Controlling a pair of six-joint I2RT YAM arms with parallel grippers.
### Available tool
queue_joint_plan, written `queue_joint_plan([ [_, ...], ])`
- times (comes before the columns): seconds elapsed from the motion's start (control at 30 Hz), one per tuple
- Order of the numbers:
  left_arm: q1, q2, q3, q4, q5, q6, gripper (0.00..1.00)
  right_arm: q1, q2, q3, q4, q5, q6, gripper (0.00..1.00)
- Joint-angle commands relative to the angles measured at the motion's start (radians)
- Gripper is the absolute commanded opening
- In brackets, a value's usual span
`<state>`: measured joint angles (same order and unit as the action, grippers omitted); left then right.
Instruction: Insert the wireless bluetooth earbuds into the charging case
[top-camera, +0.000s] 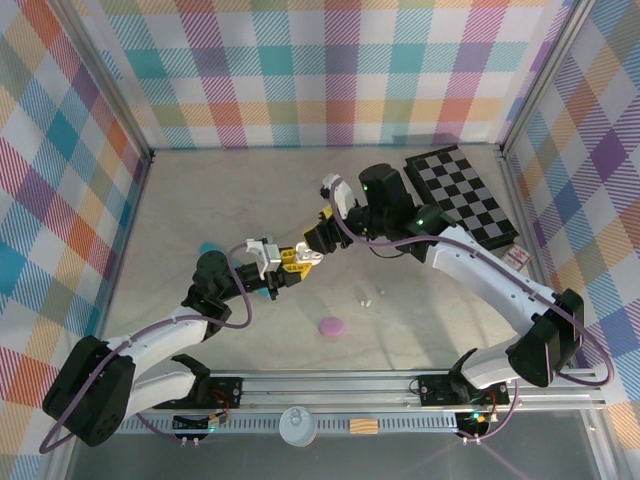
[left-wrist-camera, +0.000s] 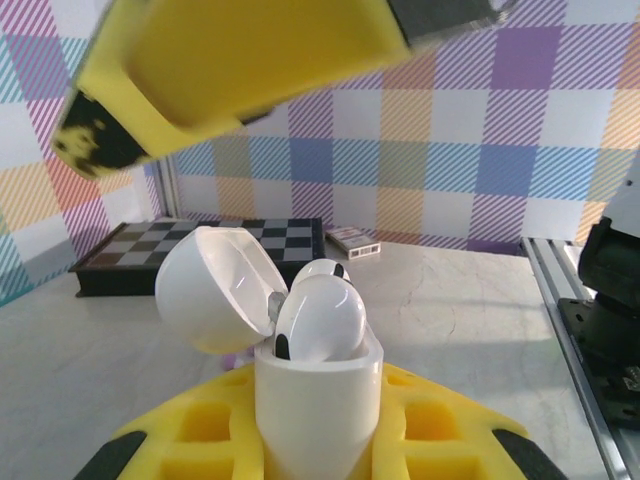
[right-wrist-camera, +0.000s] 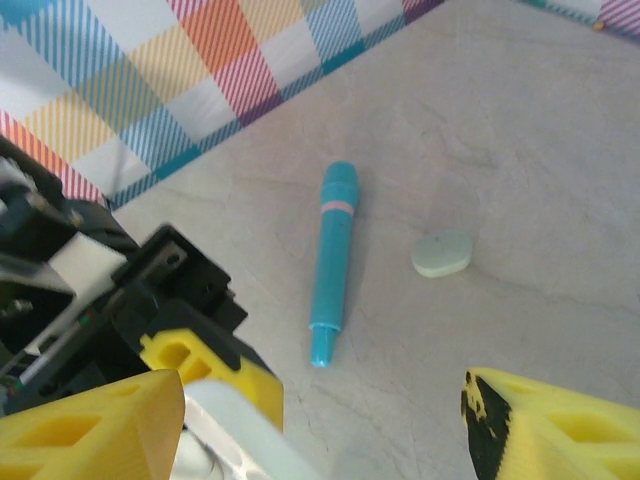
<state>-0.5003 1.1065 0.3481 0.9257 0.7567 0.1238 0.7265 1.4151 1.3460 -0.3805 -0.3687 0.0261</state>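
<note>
Far left on the table lies a teal cylinder (right-wrist-camera: 335, 260), with a pale mint case (right-wrist-camera: 443, 253) near it but apart.

The left gripper (top-camera: 300, 257) is closed firmly on the white charging case (left-wrist-camera: 318, 400). It holds the case upright between its yellow fingers (left-wrist-camera: 430, 425), off the table, with the lid (left-wrist-camera: 215, 290) swung open to the left. A white earbud (left-wrist-camera: 320, 320) sits in the case's mouth, rising above the rim. A second rounded white form shows behind it.

The right gripper (top-camera: 320, 240) hangs just above the case, its jaws spread wide and holding nothing.

Further right on the table are a closed purple case (top-camera: 331, 326) and two pale specks (top-camera: 366, 297), possibly loose earbuds but too small to confirm. A chessboard (top-camera: 465, 195) and a small box (top-camera: 517, 257) stand at the right.
</note>
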Motion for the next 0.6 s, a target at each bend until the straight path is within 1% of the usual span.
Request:
queue_joint_plan([
  [0.0, 0.018, 0.034, -0.017, 0.181, 0.078, -0.008, 0.0, -0.007, 0.016, 0.034, 0.034, -0.044, 0.051, 0.73],
  [0.1, 0.032, 0.083, -0.021, 0.302, 0.114, -0.064, 0.0, -0.014, 0.035, 0.054, -0.002, -0.038, 0.067, 0.72],
  [0.2, 0.036, 0.121, -0.013, 0.376, 0.143, -0.1, 0.0, -0.016, 0.064, 0.084, -0.076, -0.033, 0.043, 0.73],
  [0.23, 0.037, 0.131, -0.009, 0.383, 0.138, -0.108, 0.0, -0.016, 0.072, 0.093, -0.1, -0.032, 0.03, 0.73],
  [0.43, 0.04, 0.131, -0.002, 0.357, 0.119, -0.093, 0.0, -0.018, 0.093, 0.102, -0.18, -0.04, -0.033, 0.74],
  [0.57, 0.042, 0.112, 0.0, 0.286, 0.091, -0.061, 0.0, -0.016, 0.068, 0.083, -0.195, -0.058, -0.077, 0.75],
])
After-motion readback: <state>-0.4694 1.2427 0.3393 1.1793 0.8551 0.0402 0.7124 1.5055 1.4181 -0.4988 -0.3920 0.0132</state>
